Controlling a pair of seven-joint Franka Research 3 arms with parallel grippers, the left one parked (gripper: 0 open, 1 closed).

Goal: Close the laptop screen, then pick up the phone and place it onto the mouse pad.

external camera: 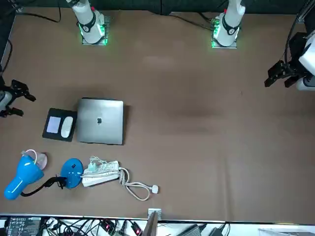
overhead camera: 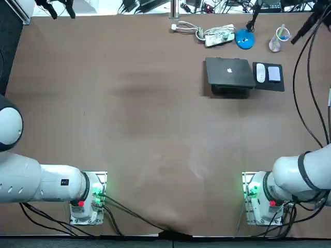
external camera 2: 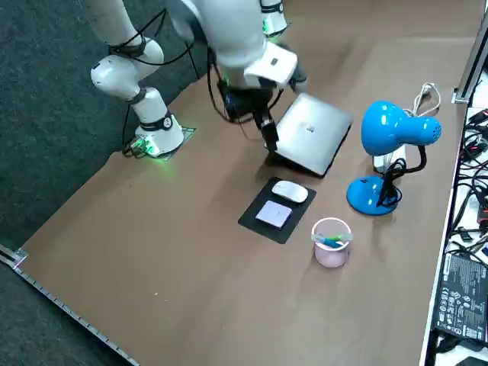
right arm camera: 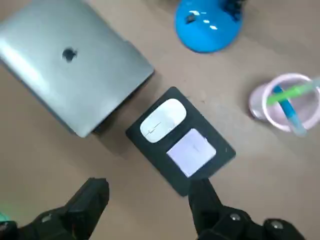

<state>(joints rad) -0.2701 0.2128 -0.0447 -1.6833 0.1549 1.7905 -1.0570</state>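
Laptop (right arm camera: 70, 60) shut, phone (right arm camera: 191, 151) flat on pad (right arm camera: 161, 161) beside mouse (right arm camera: 162, 120); right gripper (right arm camera: 149, 187) hovers above, fingers apart and empty, presumably because both steps look done.

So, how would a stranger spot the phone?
Find the silver laptop, far right on the table; a black mouse pad lies beside it. On the pad, near the hovering right end effector, the phone is the flat lilac rectangle, not the rounded white mouse.
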